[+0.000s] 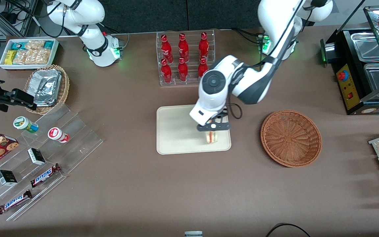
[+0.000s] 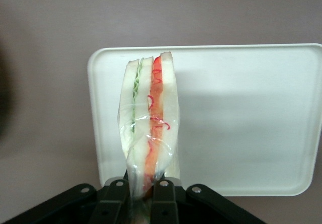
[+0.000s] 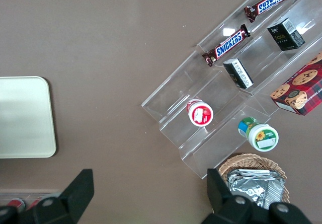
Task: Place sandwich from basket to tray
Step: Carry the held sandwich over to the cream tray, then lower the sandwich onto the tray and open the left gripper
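The sandwich (image 1: 212, 136) is a plastic-wrapped wedge of white bread with red and green filling, held upright over the cream tray (image 1: 176, 131). My left gripper (image 1: 213, 128) is shut on its upper end. In the left wrist view the sandwich (image 2: 150, 118) hangs from the fingers (image 2: 164, 196) above the tray (image 2: 241, 118), near one corner. I cannot tell whether it touches the tray. The reddish-brown wicker basket (image 1: 290, 138) stands empty beside the tray, toward the working arm's end of the table.
A clear rack of red bottles (image 1: 184, 57) stands farther from the front camera than the tray. Clear stepped shelves (image 1: 38, 154) with snacks, a tan basket of foil packets (image 1: 48, 87) and a white snack bin (image 1: 28, 52) lie toward the parked arm's end. A black appliance (image 1: 360, 72) stands near the basket.
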